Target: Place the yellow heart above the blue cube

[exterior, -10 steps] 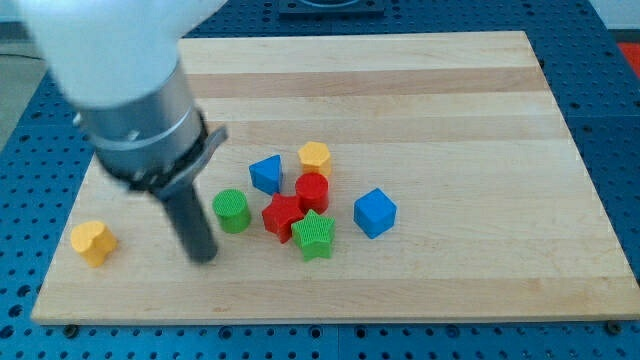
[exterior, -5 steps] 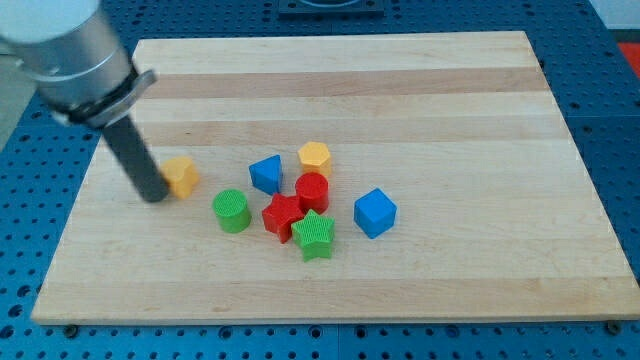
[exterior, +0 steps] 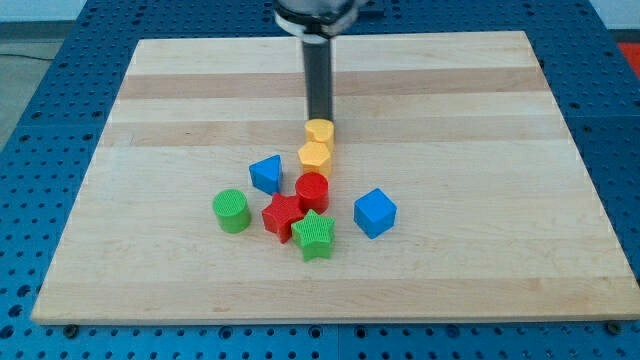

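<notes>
- Currently, using the red cylinder (exterior: pixel 312 190) as landmark, going from the view's left to right:
- green cylinder (exterior: pixel 231 210): well to the view's left of the red cylinder and slightly lower, standing alone, touching nothing.
- blue triangular block (exterior: pixel 266 173): up-left of the red cylinder, near it, small gap visible.
- red star (exterior: pixel 283 215): down-left of the red cylinder, touching or nearly touching it.
- green star (exterior: pixel 314 234): directly below the red cylinder, pressed against the red star's right side.
- yellow hexagon block (exterior: pixel 315 156): just above the red cylinder, appears to touch its top edge.
- yellow heart (exterior: pixel 319 130): above the red cylinder, sitting against the top of the yellow hexagon block; the three form a near-vertical column.
- my tip (exterior: pixel 320 121): above the red cylinder, at the heart's upper edge, in contact or nearly so. The tool is a plain dark rod, no jaws, holding nothing; it rises straight toward the view's top and its mount is cut off by the frame.
- blue cube (exterior: pixel 374 212): to the view's right of the red cylinder and a bit lower, apart from the cluster. The heart is up-left of the cube, not straight above it.
- table (exterior: pixel 500 150): light wooden board carrying all blocks, on a blue perforated base (exterior: pixel 615 120).
</notes>
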Controlling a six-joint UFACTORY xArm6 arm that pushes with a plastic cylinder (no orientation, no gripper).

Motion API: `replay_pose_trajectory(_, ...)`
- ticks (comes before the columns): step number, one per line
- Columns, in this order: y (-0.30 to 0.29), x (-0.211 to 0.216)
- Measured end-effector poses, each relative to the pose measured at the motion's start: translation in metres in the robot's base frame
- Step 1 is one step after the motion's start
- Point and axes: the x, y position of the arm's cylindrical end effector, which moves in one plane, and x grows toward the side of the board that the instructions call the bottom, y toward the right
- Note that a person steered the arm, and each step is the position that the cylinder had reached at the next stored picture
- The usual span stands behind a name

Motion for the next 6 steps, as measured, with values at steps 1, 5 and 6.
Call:
replay_pose_trajectory(1,-0.02,-0.011)
replay_pose_trajectory(5,0.057,0.064)
replay_pose_trajectory(6,0.078,0.043)
